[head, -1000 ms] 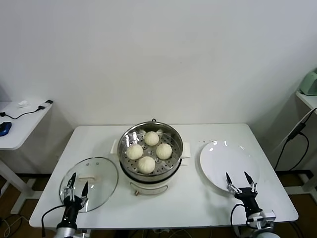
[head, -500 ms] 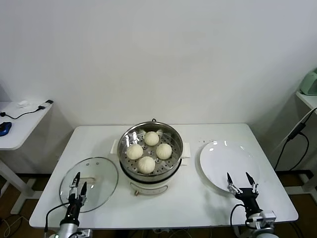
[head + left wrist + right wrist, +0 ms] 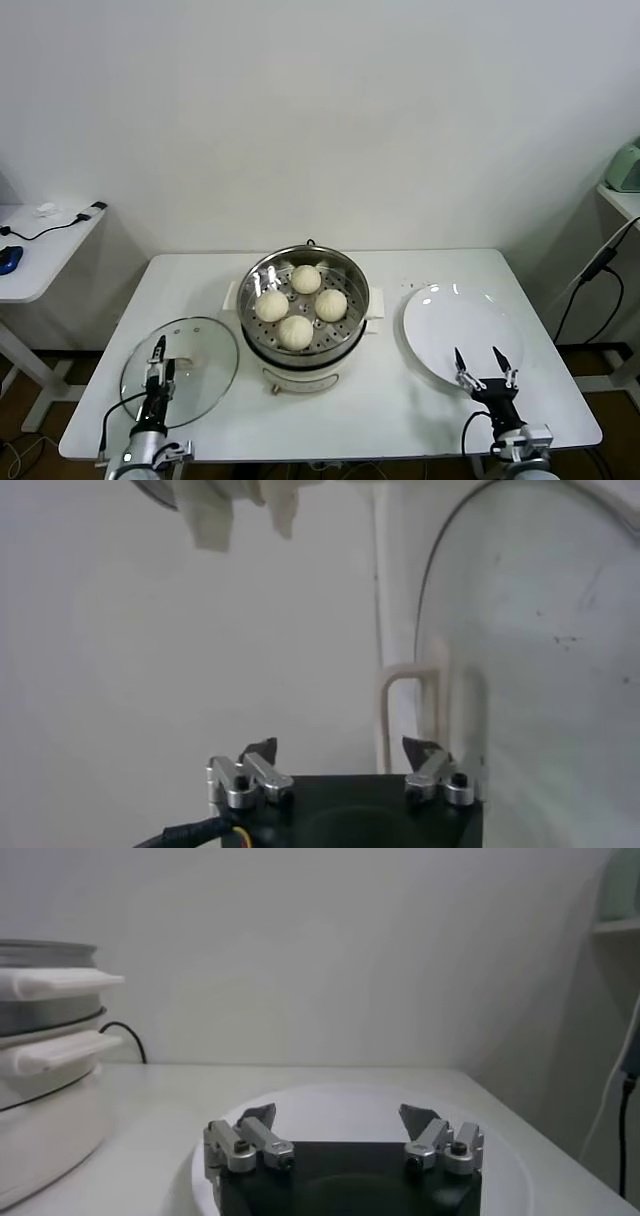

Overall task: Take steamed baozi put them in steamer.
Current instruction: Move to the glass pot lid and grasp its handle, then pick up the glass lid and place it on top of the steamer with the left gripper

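Left pincer (image 3: 157, 362), fingers apart and holding nothing, hangs over the near part of the glass lid (image 3: 190, 365), which lies flat on the desk (image 3: 400, 410) at about 8 o'clock from the steamer (image 3: 306, 310). Right pincer (image 3: 479, 367), likewise spread and empty, sits at the near rim of the white plate (image 3: 460, 325), at 4 o'clock from the steamer; the plate carries nothing. All four steamed baozi (image 3: 296, 331) rest on the perforated floor inside the steamer, placed at roughly 12, 3, 6 and 9 o'clock, close together near the centre. The loading thus appears complete, and the step in hand is judged to be grasping the lid. To do it well, the left arm should close its fingers on the lid's handle (image 3: 414, 715) without nudging the glass, the right staying off the plate rim, and neither crossing above the pot. No brand, label or legible writing shows on the steamer, lid or plate.
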`<state>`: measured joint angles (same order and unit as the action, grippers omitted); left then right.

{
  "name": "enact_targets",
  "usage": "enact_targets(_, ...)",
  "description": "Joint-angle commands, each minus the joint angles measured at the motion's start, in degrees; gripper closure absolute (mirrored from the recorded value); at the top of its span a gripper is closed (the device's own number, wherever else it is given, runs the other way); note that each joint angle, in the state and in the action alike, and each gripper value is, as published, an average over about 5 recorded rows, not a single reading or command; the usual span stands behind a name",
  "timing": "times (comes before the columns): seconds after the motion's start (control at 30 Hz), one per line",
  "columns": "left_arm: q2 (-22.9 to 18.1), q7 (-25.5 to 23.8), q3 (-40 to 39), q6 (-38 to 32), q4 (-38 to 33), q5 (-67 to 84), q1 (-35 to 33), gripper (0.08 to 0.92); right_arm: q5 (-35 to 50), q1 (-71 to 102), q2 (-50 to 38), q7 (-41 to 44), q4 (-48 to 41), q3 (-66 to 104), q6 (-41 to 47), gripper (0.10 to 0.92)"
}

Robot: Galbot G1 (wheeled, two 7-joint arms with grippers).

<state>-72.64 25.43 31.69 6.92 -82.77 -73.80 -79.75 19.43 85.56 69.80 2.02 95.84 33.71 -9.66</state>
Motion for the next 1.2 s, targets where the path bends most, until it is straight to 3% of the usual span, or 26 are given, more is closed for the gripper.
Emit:
enact_targets(0.03,-0.17,-0.98,-0.21,2.33,1.60,-1.14,1.80,0.253,-0.86,-0.13,0.16,-0.12,0.11,-0.10,0.10,0.203)
enact_targets(0.7,-1.83,0.97,-0.05,1.36,3.68,0.34,2.81,0.829,-1.83,-0.35,0.09,0.17,1.16,-0.41,0.56,0.203)
enact_targets(0.8,-1.43,0.97,0.21,0.72,1.67,1.36,2.52,0.868,-1.81,-0.37,0.06,0.17,1.45,-0.33,0.64,0.203)
enact_targets(1.0,1.68,-2.18,1.84,0.49,-7.80,5.57,-0.23,0.868,-2.21,-0.28,-0.08,-0.19,2.46,-0.04,1.20,0.203)
enact_targets(1.2,8.66,-10.18,4.22,4.52,-19.46,14.25,-4.21,0.868,-4.18,-0.18,-0.23,-2.22,4.00,0.16,3.73,0.203)
